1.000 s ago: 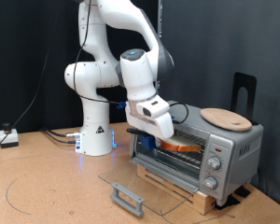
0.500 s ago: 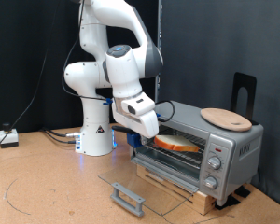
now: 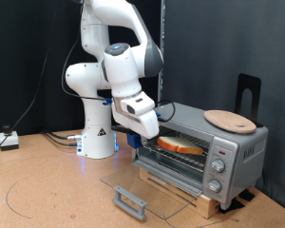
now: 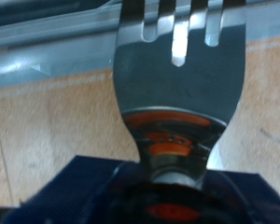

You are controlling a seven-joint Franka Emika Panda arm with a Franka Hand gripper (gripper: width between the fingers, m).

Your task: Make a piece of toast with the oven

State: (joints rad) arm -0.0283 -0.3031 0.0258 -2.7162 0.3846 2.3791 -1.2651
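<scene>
The piece of toast (image 3: 180, 145) lies flat on the wire rack inside the oven (image 3: 233, 152). The oven's glass door (image 3: 152, 185) is dropped open, with its grey handle (image 3: 130, 201) towards the exterior view's bottom. My gripper (image 3: 140, 130) hangs just outside the oven mouth, on the exterior view's left of the toast and apart from it. In the wrist view a metal fork (image 4: 177, 84) sticks out from my hand, its tines pointing at a silver edge (image 4: 47, 47). My fingers themselves are not clearly seen.
A round wooden board (image 3: 229, 120) rests on the oven's top. A black stand (image 3: 247, 95) rises behind the oven. My white base (image 3: 97, 133) stands behind the door, with cables and a small box (image 3: 8, 140) at the exterior view's left.
My gripper has drawn back out of the oven mouth towards the exterior view's left and risen slightly. The toast has stayed on the rack.
</scene>
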